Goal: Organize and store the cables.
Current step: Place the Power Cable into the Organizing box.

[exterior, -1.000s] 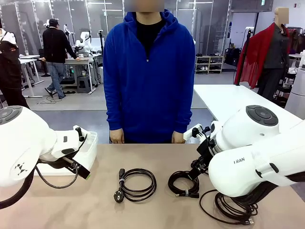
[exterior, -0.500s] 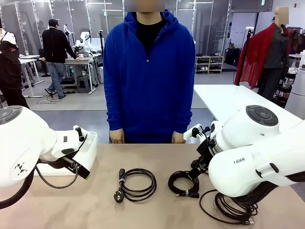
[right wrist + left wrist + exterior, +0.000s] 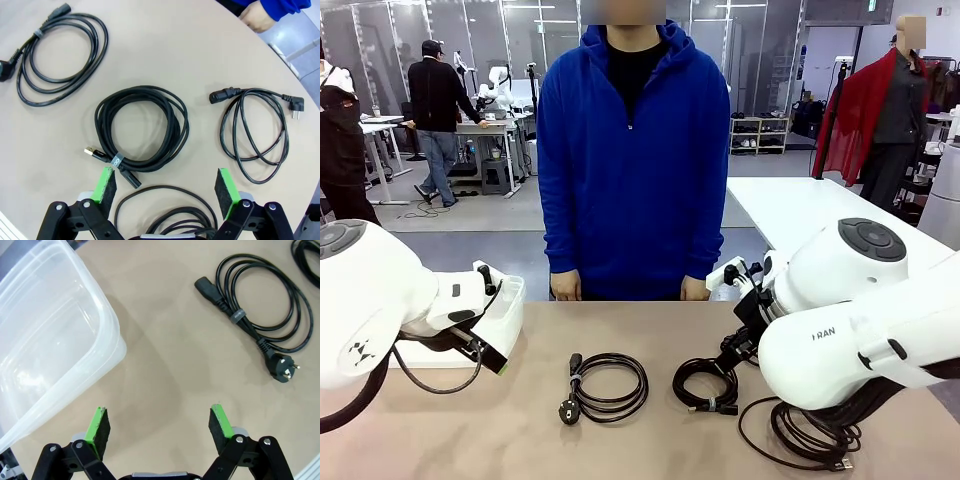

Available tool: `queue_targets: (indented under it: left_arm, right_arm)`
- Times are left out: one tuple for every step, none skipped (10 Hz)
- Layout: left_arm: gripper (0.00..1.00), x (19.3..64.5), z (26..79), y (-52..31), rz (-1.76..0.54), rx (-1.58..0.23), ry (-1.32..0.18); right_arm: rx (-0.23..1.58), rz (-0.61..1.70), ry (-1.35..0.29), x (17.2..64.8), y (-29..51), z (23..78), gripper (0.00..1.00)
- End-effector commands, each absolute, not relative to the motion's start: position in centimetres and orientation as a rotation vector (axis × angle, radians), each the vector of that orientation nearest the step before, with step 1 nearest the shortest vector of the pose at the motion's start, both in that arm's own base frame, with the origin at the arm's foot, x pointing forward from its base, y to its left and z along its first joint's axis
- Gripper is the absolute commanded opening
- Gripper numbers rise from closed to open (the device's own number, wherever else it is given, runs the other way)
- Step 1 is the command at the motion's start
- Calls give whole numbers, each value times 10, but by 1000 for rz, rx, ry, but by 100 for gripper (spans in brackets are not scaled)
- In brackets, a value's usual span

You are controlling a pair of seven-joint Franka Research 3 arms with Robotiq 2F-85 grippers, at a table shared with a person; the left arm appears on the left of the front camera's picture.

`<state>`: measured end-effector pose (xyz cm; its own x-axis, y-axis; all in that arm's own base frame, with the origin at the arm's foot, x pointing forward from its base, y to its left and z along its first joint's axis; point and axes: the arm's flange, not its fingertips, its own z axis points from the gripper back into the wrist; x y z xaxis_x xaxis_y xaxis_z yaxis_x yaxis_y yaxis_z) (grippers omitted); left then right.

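Neatly coiled black cables (image 3: 177, 130) lie on the matte tan table (image 3: 150, 45); left gripper (image 3: 159, 426) and right gripper (image 3: 166, 186) hold jaws released.

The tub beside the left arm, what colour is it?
The tub is clear, colourless plastic; best in left wrist view.

We log this as a robotics lab. A white left robot arm (image 3: 365, 300) and a white right robot arm (image 3: 860, 335) flank a beige table (image 3: 520, 440). Behind the person in a blue hooded sweatshirt (image 3: 632, 170) we see glass partition walls (image 3: 470, 30), a long white workbench (image 3: 800, 210), a low metal shelf rack (image 3: 760, 135) and a grey floor (image 3: 470, 215).
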<state>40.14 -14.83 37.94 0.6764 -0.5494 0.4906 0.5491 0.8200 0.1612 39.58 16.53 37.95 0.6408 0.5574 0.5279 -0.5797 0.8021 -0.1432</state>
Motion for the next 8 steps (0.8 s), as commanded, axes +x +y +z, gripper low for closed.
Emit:
queue_targets:
  left_arm:
    - [100, 396, 396, -151, -608, 3, -514]
    - [100, 393, 402, -149, -615, -37, -507]
    - [100, 388, 408, -147, -632, -61, -499]
    - [100, 385, 416, -147, -654, -53, -496]
    - [100, 380, 428, -148, -678, -65, -477]
    - [100, 372, 446, -145, -713, -71, -459]
    - [100, 365, 467, -138, -755, -76, -435]
    - [100, 357, 492, -129, -805, -76, -431]
  right_arm:
    - [79, 654, -579, 397, 161, 388, 100]
    - [82, 656, -579, 398, 160, 393, 100]
    - [92, 664, -578, 397, 160, 400, 100]
    - [92, 668, -579, 397, 159, 408, 100]
    - [89, 671, -590, 396, 157, 424, 100]
    - [106, 684, -589, 393, 152, 447, 100]
    - [107, 712, -578, 390, 145, 475, 100]
    - [111, 732, -596, 388, 135, 507, 100]
